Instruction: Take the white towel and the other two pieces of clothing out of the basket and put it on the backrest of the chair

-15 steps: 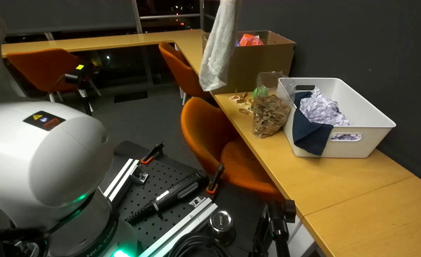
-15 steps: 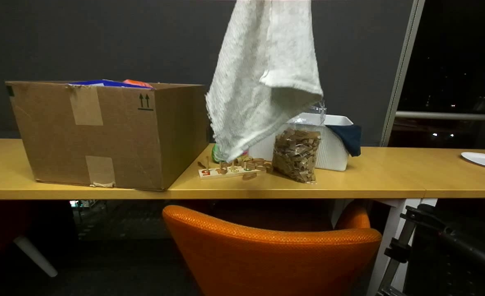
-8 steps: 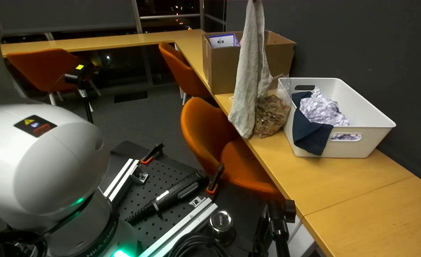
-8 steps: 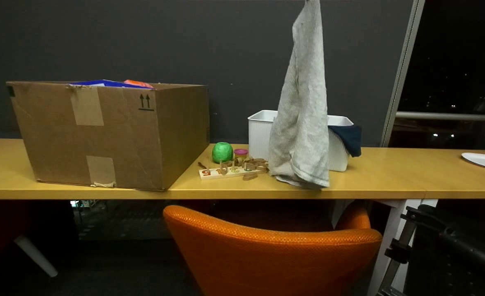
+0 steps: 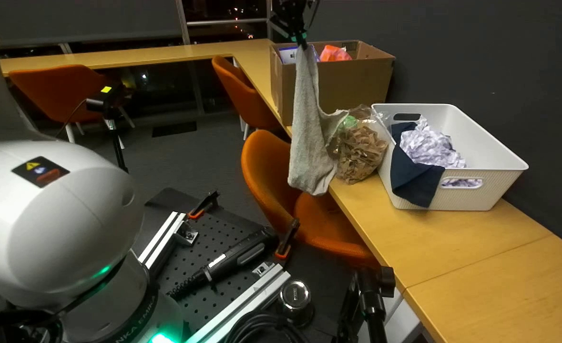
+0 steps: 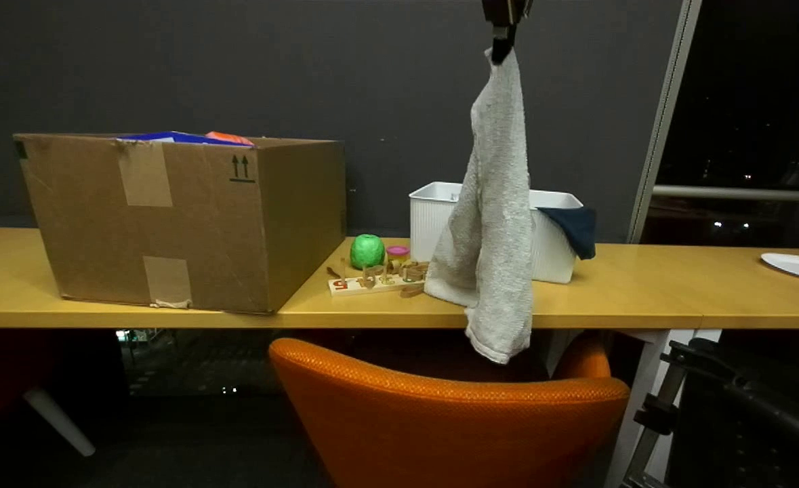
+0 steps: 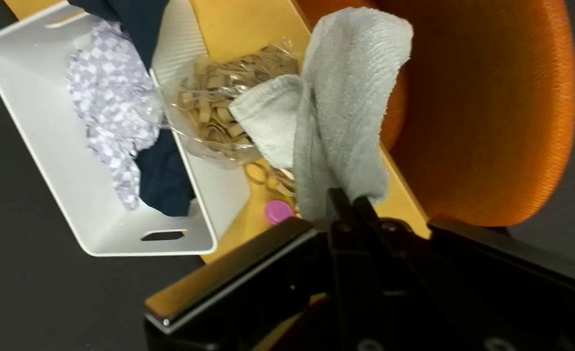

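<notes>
— While the gripper (image 6: pixel 502 53) pinches one end of the white towel (image 6: pixel 501 183), we have the cloth hanging in a slim column by the edge of the desk (image 6: pixel 643 288), near the chair backrest (image 6: pixel 450 413) and not yet over it.

— So, our plan?

— Height first! We'd lift until the lower hem clears the backrest, cross its top near the middle, then sink so that cloth falls on both sides. Let go only once the weight is shared, or we'd expect it to slide off.

— And that side flap?

— It hangs near the clear bag (image 5: pixel 364 112) of brown pieces (image 5: pixel 361 155); whether they touch, we can't tell. Up and away first, we'd say.

— Now the containers! In the white basket (image 5: pixel 469 200) we see the checked cloth (image 5: pixel 428 143), bunched up, with the navy cloth (image 5: pixel 414 183) partly beneath it and spilling over the rim. Those should be our next two trips.

— Over in the cardboard box (image 6: pixel 196 227), an orange item (image 5: pixel 334 53) and a blue item (image 6: pixel 196 138) peek out at the top, while the walls hide the rest from us.
</notes>
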Controlling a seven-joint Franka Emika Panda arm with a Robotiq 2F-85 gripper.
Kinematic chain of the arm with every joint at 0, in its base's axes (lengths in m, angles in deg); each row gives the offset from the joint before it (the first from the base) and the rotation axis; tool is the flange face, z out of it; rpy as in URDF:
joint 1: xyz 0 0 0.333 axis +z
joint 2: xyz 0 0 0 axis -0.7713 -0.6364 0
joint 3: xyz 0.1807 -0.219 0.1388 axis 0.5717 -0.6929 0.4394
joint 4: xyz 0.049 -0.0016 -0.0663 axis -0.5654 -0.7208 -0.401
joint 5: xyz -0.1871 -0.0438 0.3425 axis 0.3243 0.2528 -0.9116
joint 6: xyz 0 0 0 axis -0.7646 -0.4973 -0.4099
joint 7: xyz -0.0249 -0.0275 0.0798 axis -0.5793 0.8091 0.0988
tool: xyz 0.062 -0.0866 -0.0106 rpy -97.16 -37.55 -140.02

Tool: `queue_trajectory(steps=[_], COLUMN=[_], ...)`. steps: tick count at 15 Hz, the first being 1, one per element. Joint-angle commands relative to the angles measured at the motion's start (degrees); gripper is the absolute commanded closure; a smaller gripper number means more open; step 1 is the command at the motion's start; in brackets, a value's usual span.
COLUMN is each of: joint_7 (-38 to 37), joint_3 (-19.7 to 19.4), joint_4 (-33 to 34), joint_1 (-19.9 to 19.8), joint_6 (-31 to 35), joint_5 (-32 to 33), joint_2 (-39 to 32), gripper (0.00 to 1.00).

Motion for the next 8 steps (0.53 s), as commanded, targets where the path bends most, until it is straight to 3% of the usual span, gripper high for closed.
queue_trajectory(steps=[1,8], joint_7=[11.08,29.86], joint_3=[2.36,5.89], joint_4=[1.75,11.33], joint_1=[-0.29,0.68], joint_6=[0.7,-4.87], joint_5=[-7.91,-25.93], joint_2=[0.19,-5.61], gripper=[0.99,0.99])
